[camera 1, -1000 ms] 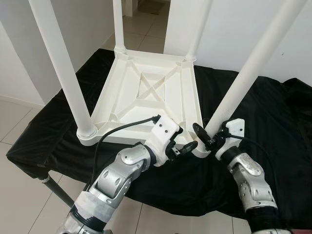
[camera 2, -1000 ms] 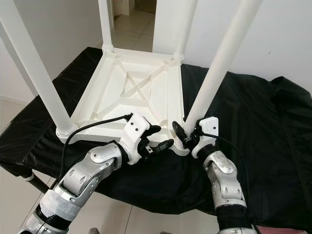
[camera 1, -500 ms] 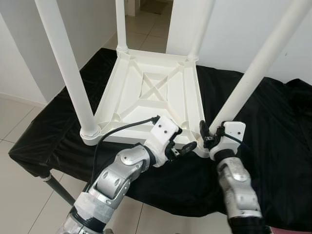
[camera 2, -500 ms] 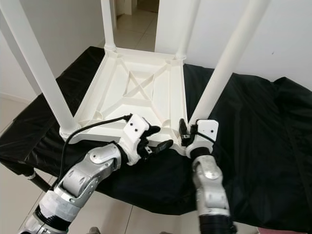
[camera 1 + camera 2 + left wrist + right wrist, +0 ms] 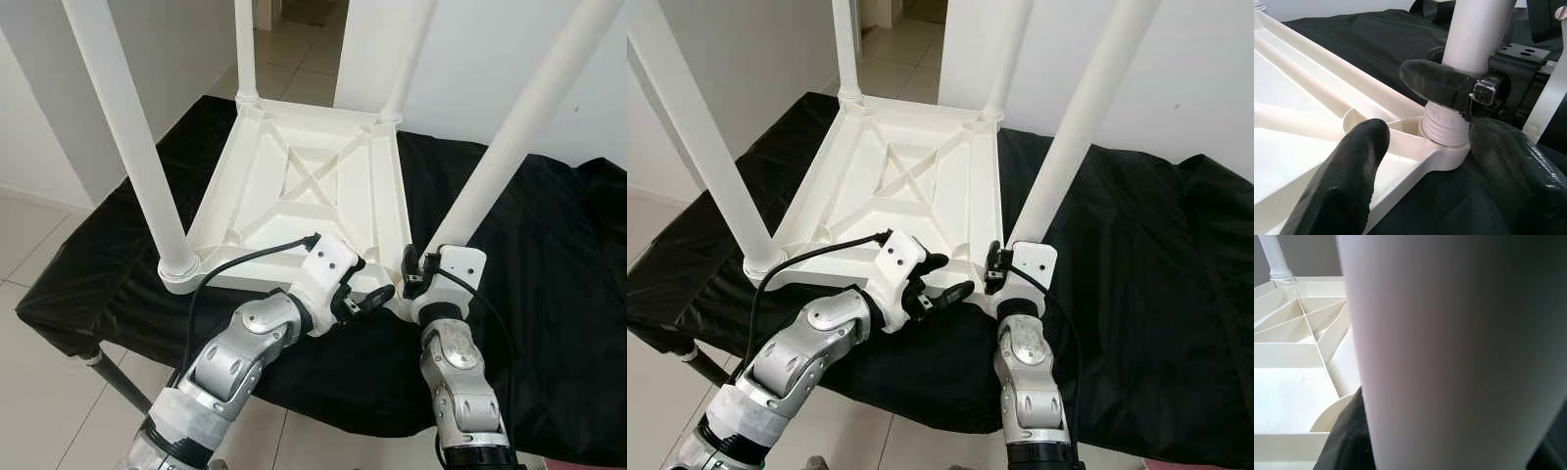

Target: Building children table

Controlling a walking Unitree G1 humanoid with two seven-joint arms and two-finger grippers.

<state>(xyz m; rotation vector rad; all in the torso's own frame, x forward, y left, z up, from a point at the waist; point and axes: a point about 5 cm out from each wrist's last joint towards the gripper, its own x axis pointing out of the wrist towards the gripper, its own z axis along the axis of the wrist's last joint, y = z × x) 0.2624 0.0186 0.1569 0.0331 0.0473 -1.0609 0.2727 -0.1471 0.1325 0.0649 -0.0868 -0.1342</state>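
Observation:
A white plastic children's table (image 5: 304, 186) lies upside down on a black cloth (image 5: 549, 255), with its legs pointing up. My right gripper (image 5: 419, 276) is shut on the base of the near-right leg (image 5: 509, 137), just above the corner socket (image 5: 1444, 149). The leg's threaded end (image 5: 1444, 128) sits in that socket. In the left wrist view, one right finger (image 5: 1435, 88) presses against the leg. My left gripper (image 5: 370, 284) is open at the same corner. Its fingers (image 5: 1352, 181) straddle the table's rim beside the socket without closing on it. The leg (image 5: 1449, 352) stands very close in the right wrist view.
The near-left leg (image 5: 127, 127) and the two far legs (image 5: 243, 49) stand upright. The cloth-covered worktable ends just below my arms, with a metal leg (image 5: 118, 377) at lower left. Tiled floor (image 5: 39, 235) lies left, and white walls (image 5: 509, 39) and a doorway behind.
My right wrist has swung round the near-right leg's base from its right side to its front, still gripping it, and the forearm now stands more upright. The left gripper has stayed put.

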